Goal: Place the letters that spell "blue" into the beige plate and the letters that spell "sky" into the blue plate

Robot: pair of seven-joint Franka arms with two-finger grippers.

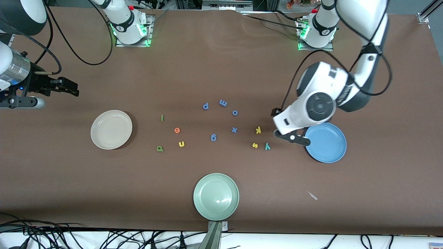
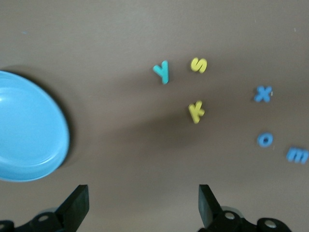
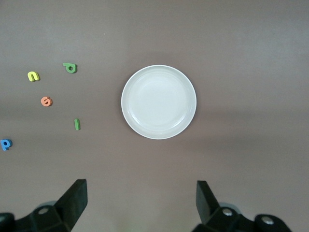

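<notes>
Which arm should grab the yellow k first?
Left. The left gripper, open, hangs over the table between the yellow k and the blue plate. The right gripper, also open, waits at the right arm's end.

pale green plate [image 1: 216, 196] nearest the front camera | blue letters p [image 1: 205, 105], m [image 1: 223, 102], o [image 1: 235, 112], x [image 1: 234, 130], g [image 1: 213, 137] mid-table [image 1: 221, 62] | paper scrap [image 1: 313, 196]

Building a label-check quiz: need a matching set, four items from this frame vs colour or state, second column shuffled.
Column A:
1. letter k
2. letter e
3. letter y
4. left hand

Column B:
a. teal
b. open, nothing held
c. yellow
d. orange

Pairs: 1-c, 2-d, 3-a, 4-b
</notes>
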